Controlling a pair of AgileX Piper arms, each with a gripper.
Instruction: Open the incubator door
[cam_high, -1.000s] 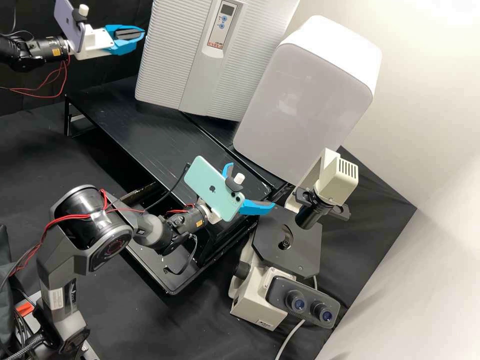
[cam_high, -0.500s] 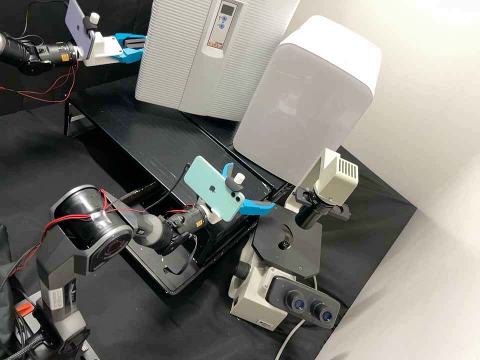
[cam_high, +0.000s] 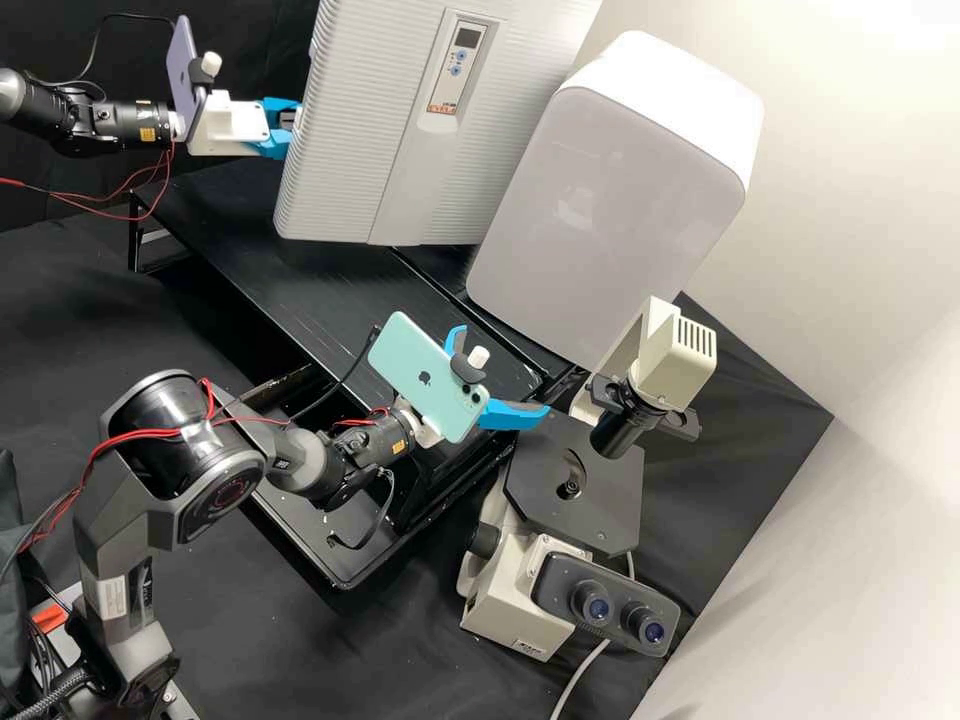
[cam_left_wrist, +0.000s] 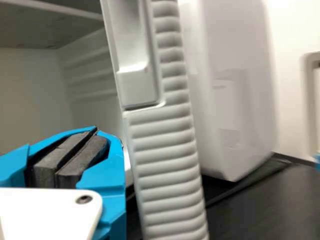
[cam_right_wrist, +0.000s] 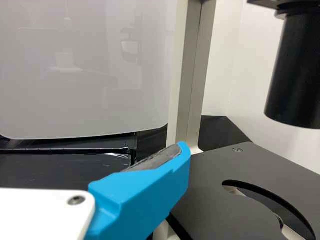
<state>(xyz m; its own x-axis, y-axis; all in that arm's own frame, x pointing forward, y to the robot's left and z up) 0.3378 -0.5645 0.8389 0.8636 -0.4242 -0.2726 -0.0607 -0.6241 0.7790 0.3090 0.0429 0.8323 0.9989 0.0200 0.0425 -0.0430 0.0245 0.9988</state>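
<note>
blue-fingered left gripper (cam_high: 288, 118), tips pressed together on nothing, just beside the inner edge of the grey door (cam_high: 340, 150). now farther right in the high view than in the earlier frames, with the door swung along and its bottom edge lower over the black shelf (cam_high: 260, 270). opening well begun, by the look of it: incubator (cam_left_wrist: 35, 85) at the high view's upper middle, door ajar, pale inner walls in sight from the left wrist. next, probably, on outward from behind the door, closed tips as a hook, with some risk of slipping off the edge. farther right, right gripper (cam_high: 501, 372) spread wide, holding nothing, near the microscope (cam_high: 572, 480), unmoved; likely no part in this step. unmoved too, the white box (cam_high: 610, 220).

hidden from the high view: the left gripper's very tips, behind the door's edge; contact likely, not certain. cut off: the door's top, at the high view's upper edge. too small to tell: the display (cam_high: 467, 38).
</note>
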